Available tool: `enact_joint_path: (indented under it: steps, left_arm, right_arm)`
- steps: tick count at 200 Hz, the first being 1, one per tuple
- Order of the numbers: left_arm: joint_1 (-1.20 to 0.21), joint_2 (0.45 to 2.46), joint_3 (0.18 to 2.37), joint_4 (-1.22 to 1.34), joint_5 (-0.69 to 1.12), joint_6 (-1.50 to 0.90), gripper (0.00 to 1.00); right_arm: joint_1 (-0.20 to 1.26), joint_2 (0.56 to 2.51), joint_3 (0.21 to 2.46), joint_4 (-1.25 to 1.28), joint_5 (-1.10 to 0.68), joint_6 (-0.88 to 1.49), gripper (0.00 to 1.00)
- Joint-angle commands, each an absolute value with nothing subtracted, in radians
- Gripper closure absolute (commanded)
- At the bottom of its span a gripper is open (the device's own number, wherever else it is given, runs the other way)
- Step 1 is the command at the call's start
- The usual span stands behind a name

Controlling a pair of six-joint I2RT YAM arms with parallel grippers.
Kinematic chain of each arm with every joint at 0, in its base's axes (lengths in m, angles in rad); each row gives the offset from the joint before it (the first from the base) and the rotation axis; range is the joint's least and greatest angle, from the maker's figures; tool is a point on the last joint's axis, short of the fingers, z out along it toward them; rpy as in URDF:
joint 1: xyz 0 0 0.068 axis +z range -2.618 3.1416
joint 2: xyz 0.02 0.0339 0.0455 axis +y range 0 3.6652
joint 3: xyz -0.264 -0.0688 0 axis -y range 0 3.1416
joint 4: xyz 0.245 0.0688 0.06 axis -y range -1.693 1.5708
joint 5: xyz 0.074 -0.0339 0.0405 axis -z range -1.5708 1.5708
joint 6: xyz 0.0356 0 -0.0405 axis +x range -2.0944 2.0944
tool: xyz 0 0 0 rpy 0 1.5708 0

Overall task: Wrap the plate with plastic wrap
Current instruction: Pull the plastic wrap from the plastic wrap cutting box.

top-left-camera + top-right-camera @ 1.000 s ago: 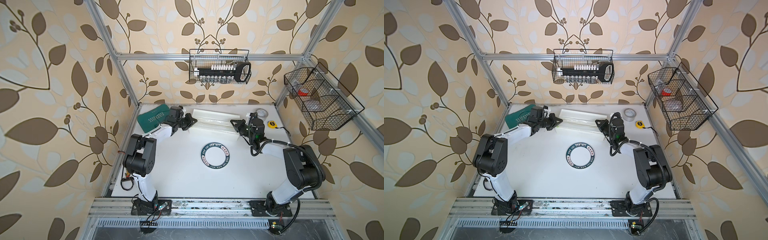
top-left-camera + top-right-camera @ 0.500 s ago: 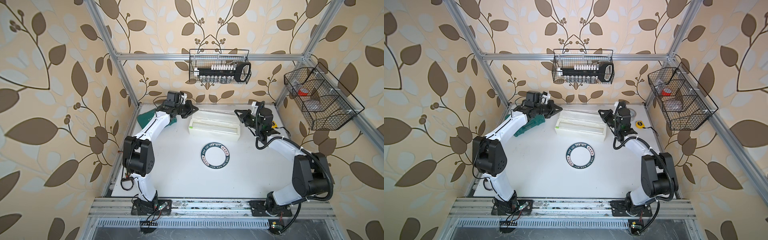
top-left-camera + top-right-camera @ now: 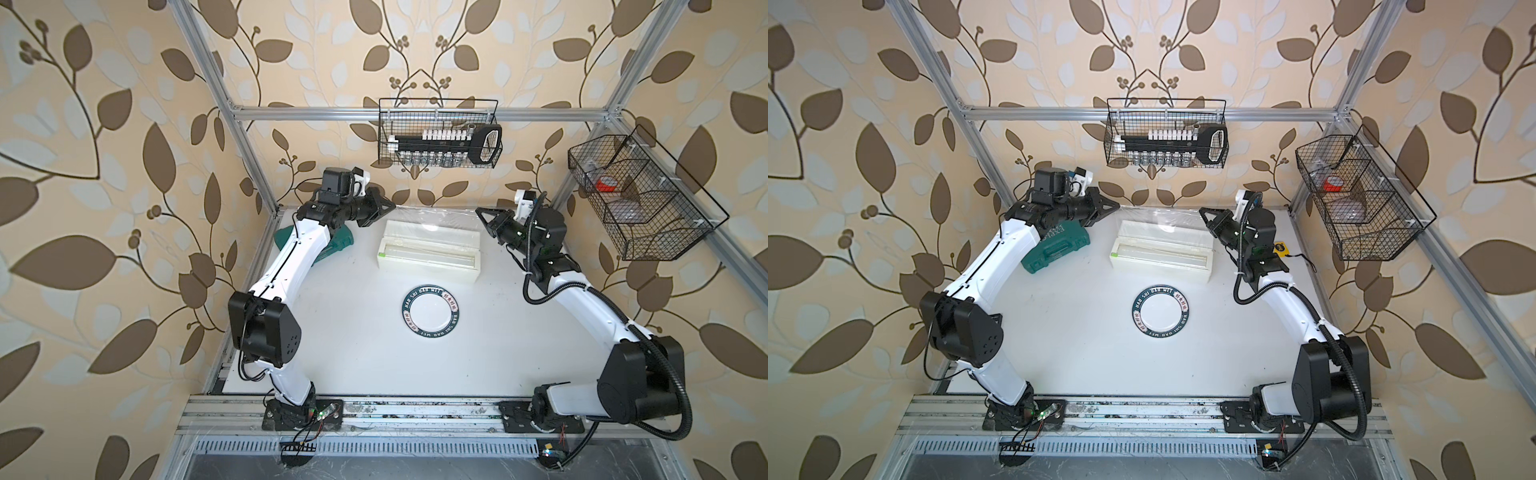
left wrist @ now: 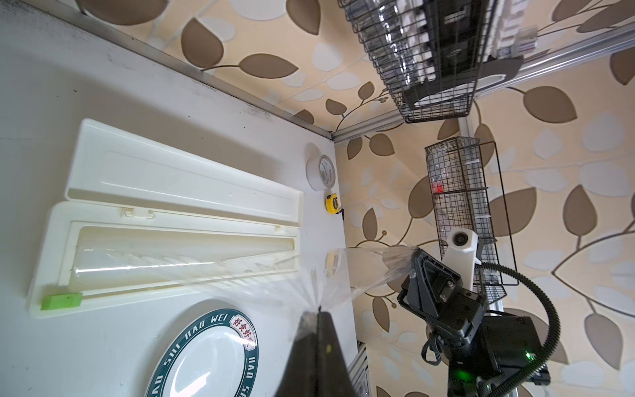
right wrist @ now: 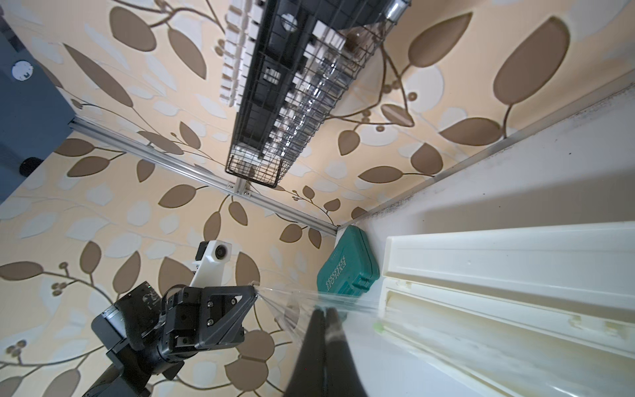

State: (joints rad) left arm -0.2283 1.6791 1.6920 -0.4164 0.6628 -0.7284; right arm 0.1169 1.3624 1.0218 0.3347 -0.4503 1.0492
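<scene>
White plate (image 3: 431, 311), navy rim, lies flat on tabletop (image 3: 353, 357), lower than both sets of fingers and on their base side. Dispenser box (image 3: 428, 253), lid open, sits under the span between the tips. Beyond it, left fingers (image 3: 390, 205) and right fingers (image 3: 478, 210) are each pinched closed on a corner of plastic wrap (image 4: 364, 268). The film is stretched between the tips, raised above the box.
</scene>
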Motion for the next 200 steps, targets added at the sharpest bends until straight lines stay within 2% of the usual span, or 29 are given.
enact_joint_path:
  steps: [1, 57, 131, 164, 200]
  left_arm:
    - [-0.216, 1.522, 1.615, -0.324, 0.694, -0.73, 1.0]
    - [-0.241, 1.259, 1.214, -0.206, 0.719, -0.79, 1.0]
    - [-0.372, 0.989, 0.779, -0.215, 0.611, -0.788, 1.0]
    - [-0.465, 0.921, 0.632, -0.224, 0.529, -0.801, 1.0]
    - [-0.531, 0.902, 0.503, -0.224, 0.468, -0.822, 1.0]
  right_arm:
    - [0.119, 1.264, 0.971, 0.339, -0.465, 1.028, 1.0]
    - [0.16, 1.012, 0.787, 0.109, -0.485, 0.913, 1.0]
    - [0.328, 0.756, 0.535, -0.227, -0.358, 0.798, 1.0]
    - [0.37, 0.711, 0.417, -0.267, -0.396, 0.857, 1.0]
    - [0.489, 0.606, 0.297, -0.35, -0.233, 0.987, 1.0]
